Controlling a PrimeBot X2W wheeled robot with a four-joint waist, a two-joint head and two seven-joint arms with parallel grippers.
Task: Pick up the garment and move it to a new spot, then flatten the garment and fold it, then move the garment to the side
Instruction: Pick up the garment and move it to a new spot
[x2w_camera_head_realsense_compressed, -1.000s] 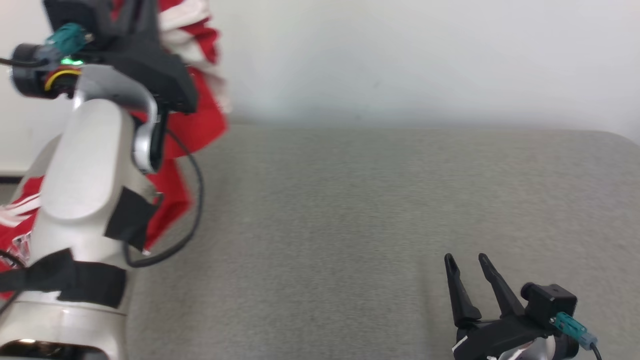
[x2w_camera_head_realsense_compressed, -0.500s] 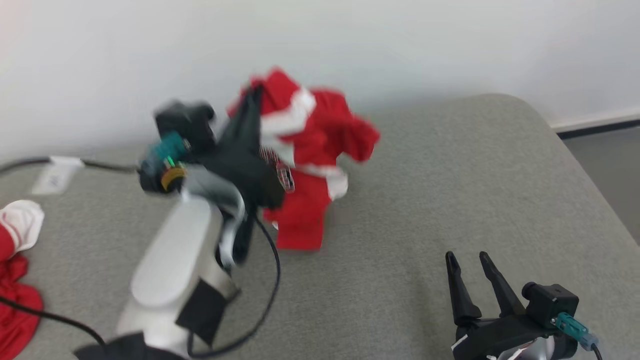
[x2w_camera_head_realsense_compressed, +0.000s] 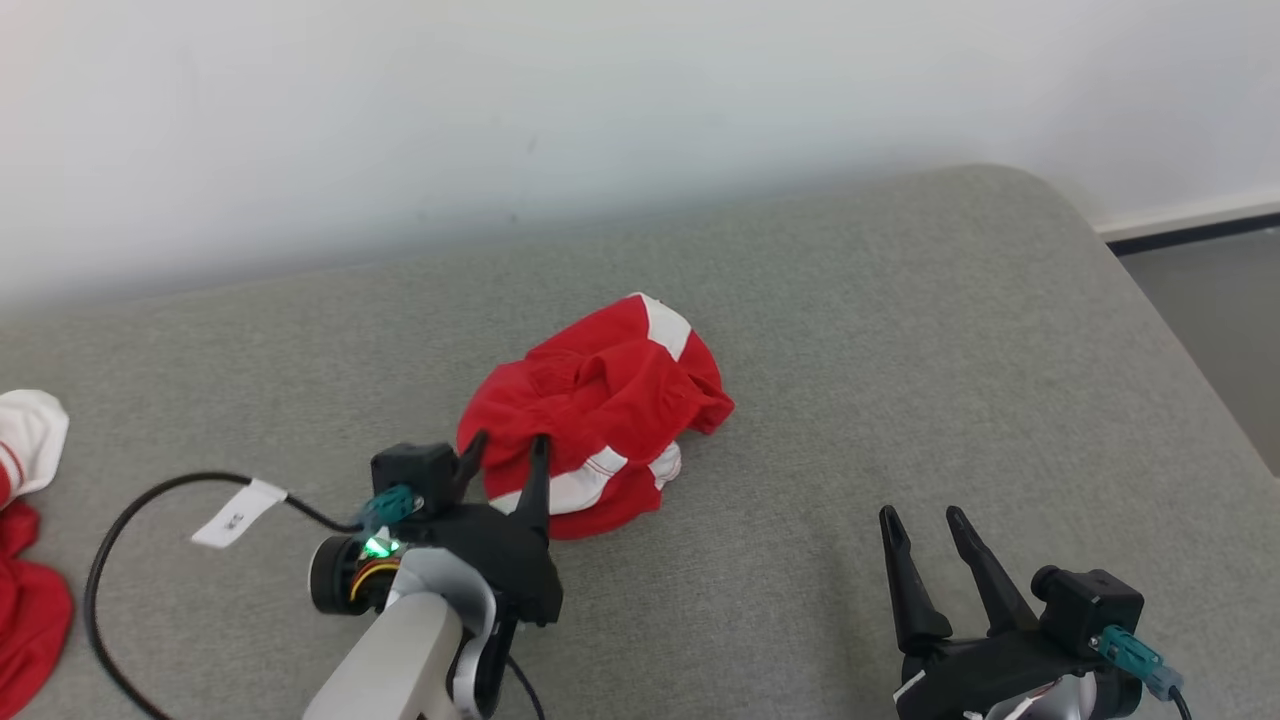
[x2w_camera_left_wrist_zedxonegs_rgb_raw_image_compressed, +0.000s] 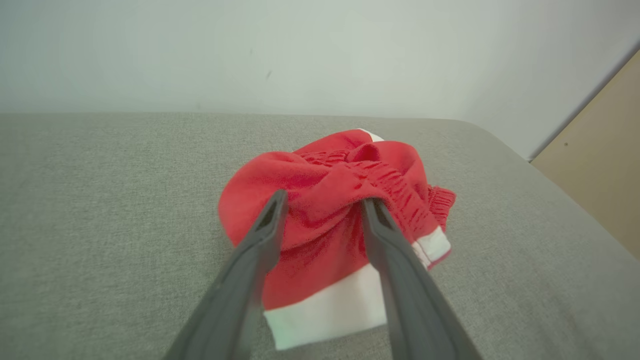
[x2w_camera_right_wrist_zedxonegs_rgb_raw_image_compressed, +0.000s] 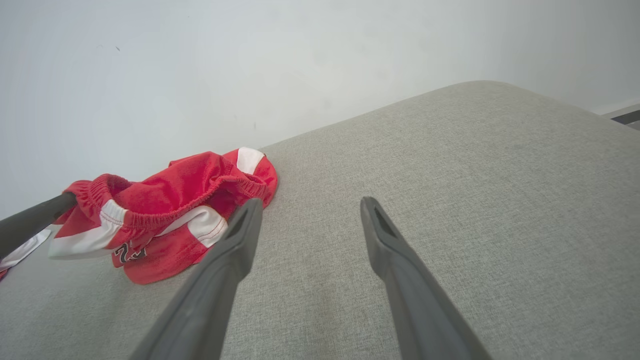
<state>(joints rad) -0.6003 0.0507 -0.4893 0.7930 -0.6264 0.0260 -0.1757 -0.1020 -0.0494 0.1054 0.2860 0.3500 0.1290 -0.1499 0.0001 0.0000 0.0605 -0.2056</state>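
Held aloft a second ago, the garment (x2w_camera_head_realsense_compressed: 600, 400) is laid on the cushion (x2w_camera_head_realsense_compressed: 900, 350) and released by the left gripper (x2w_camera_head_realsense_compressed: 505, 450), jaws parted; flattening is judged next

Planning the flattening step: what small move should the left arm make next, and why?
Probably draw the left gripper back clear of the garment, which lies bunched on the grey cushion; the jaws stand apart around a fold.
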